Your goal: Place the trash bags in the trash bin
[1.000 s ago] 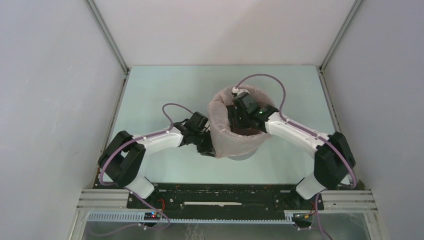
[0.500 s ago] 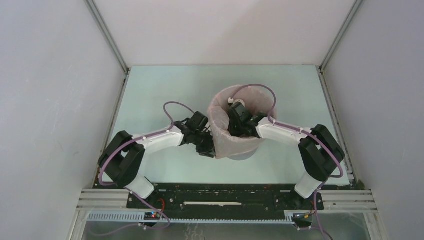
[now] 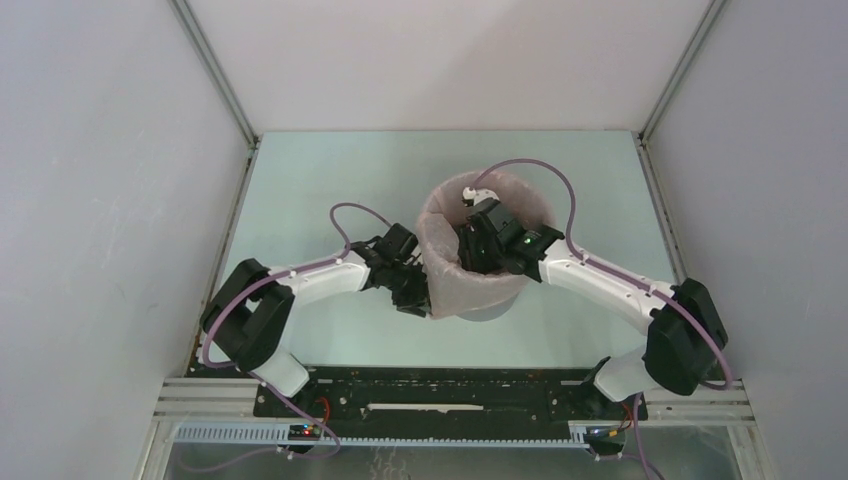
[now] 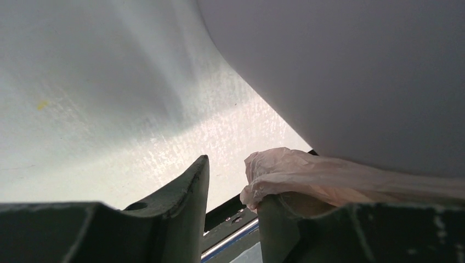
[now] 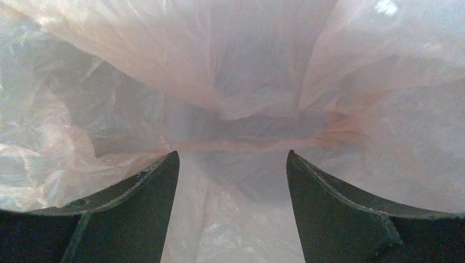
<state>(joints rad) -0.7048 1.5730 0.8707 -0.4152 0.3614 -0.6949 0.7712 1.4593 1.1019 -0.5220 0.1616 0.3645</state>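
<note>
The light-grey trash bin (image 3: 486,312) stands mid-table. The pale-pink trash bag (image 3: 450,285) lines it, its mouth folded out over the rim and down the wall. My right gripper (image 3: 468,250) is inside the bin, open, with wrinkled film all around its fingers (image 5: 233,152). My left gripper (image 3: 418,296) is low beside the bin's left wall. In the left wrist view it is open (image 4: 236,175), the bag's edge (image 4: 307,172) lies over its right finger, not between the two, and the bin's wall (image 4: 356,82) rises above.
Grey enclosure walls (image 3: 120,200) stand on three sides of the pale-green table (image 3: 320,180). The black base rail (image 3: 430,395) with both arm bases runs along the near edge.
My right gripper pushed deeper into the bag-lined bin, then drew back up a little, its elbow swinging right. The bag's rim shifted slightly. My left gripper stayed by the bin's wall.
</note>
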